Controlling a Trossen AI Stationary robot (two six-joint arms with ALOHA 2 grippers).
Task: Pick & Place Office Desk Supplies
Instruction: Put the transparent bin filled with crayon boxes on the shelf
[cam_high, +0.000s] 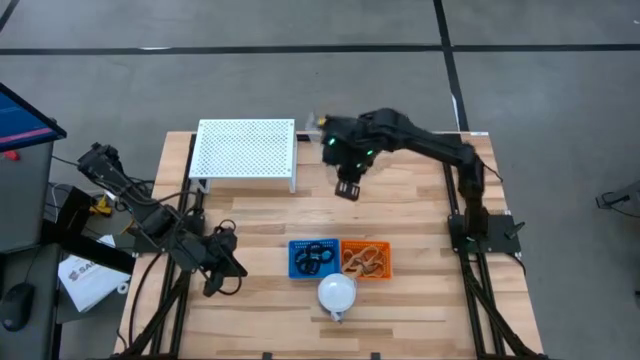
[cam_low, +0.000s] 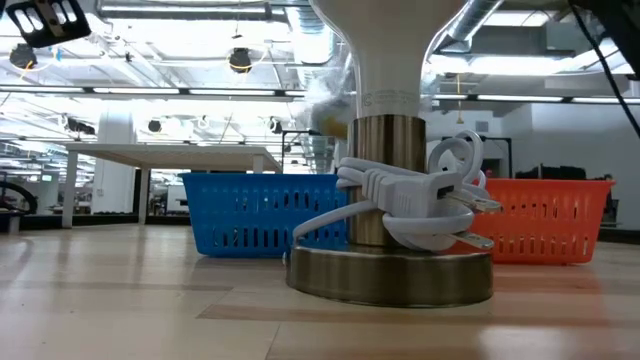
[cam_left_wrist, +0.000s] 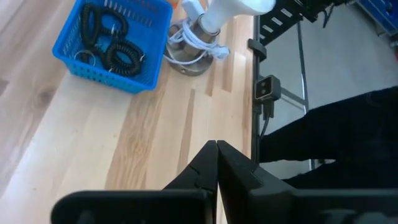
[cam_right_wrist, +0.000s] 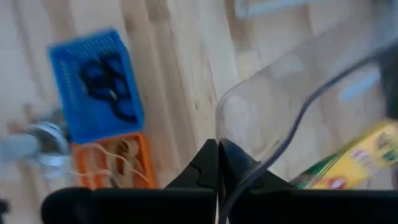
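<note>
A round brushed-metal lamp base stands at the centre of the pale wooden bench, its metal stem rising into a white neck that runs out at twelve o'clock. A white power cord with a plug is wound round the stem. Behind the base, a blue slotted plastic basket sits toward nine o'clock and an orange slotted plastic basket toward three o'clock. A low white stand sits on the bench beyond.

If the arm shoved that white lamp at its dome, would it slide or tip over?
Probably tip rather than slide: the white lamp carries its dome high above a metal base that looks broad and likely heavy. The white cord wound around its stem ends in a loose plug, which might snag the orange basket beside it.
</note>
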